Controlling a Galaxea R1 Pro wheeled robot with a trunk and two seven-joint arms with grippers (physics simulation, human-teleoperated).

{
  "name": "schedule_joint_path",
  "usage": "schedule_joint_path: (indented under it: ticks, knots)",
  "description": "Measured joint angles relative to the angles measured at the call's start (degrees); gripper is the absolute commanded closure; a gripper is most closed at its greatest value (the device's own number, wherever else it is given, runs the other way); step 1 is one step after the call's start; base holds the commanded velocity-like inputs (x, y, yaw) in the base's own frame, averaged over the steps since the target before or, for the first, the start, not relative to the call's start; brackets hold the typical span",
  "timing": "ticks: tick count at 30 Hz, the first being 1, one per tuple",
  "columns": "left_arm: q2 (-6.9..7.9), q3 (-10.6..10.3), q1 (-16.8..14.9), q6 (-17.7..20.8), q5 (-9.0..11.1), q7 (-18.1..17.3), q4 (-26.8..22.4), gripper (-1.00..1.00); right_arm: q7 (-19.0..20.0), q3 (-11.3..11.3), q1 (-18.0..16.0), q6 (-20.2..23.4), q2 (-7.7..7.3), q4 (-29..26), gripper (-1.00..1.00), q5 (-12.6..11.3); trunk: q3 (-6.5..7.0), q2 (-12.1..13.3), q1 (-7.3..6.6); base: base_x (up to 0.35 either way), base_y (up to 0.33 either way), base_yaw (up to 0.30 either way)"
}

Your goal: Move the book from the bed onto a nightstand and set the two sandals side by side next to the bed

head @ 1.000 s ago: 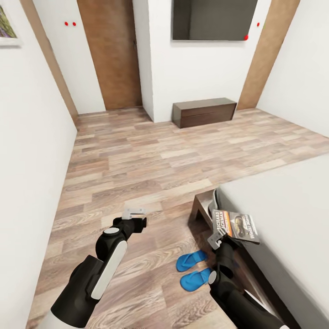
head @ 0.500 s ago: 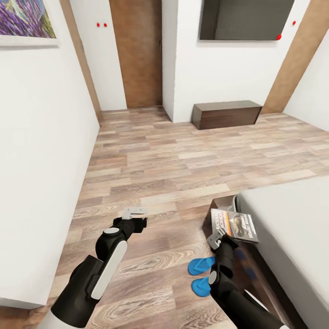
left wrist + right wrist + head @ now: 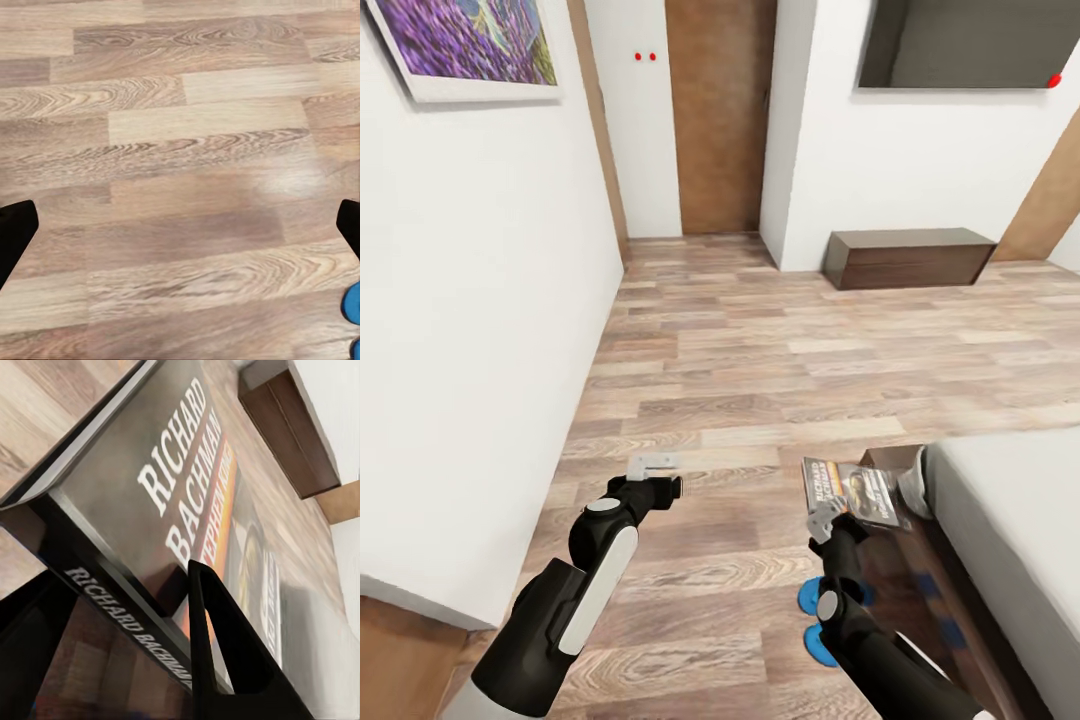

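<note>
Currently over pale wood-plank floor (image 3: 760,370) in a white-walled bedroom; white wall (image 3: 470,330) close on the left with a purple-flower picture (image 3: 465,45) high up, brown door (image 3: 720,115) at the far end, dark screen (image 3: 970,40) on the far-right wall. Low brown bench (image 3: 910,258) sits against the far wall, well apart from everything near. Bed (image 3: 1010,520) comes in from the near right: grey mattress on a dark-brown frame, its corner just beside the book. Right gripper (image 3: 826,519) is clamped on the book (image 3: 852,492), holding it by its near-left spine corner; in the right wrist view a black finger (image 3: 225,652) lies across the cover by the spine, and the book (image 3: 180,517) hangs above floor, not resting on anything. Cover faces up, slightly tilted; long axis runs left-right, spine along the near edge, free end toward the bed corner. Cover reads "RICHARD BACHMAN", grey with an orange band. Two blue sandals (image 3: 822,620) lie on the floor near the bed frame, mostly hidden behind the right arm; a blue edge (image 3: 352,304) also shows in the left wrist view. Left gripper (image 3: 653,463) hovers empty over bare floor, left of the book; its fingers spread wide apart.
</note>
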Motion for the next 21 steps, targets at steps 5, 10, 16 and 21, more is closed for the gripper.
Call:
schedule_joint_path:
  ticks: [5,10,16,21]
  knots:
    - [-0.06,0.2,0.0,0.0,0.1,-0.2,1.9,-1.00,4.9,-1.7,0.0,-3.6,-0.08,-0.2,1.00,-2.9,0.15,0.0,0.00,0.000,0.000,0.273]
    - [-0.13,0.7,0.0,-0.1,0.7,-0.8,5.8,-1.00,10.2,-7.7,0.0,-6.3,0.01,-2.0,1.00,-8.6,0.35,0.0,0.00,0.000,0.000,0.272]
    - [-0.92,0.4,-0.7,-2.3,3.7,-0.9,16.9,-1.00,22.2,-15.1,0.0,-5.8,-0.15,-2.4,1.00,-20.4,0.64,0.0,0.00,0.000,0.000,0.259]
    - [-1.44,0.3,-0.9,-6.5,4.4,-5.9,23.0,-1.00,33.1,-24.1,0.0,-4.1,-0.10,-2.5,1.00,-31.4,0.92,0.0,0.00,0.000,0.000,0.246]
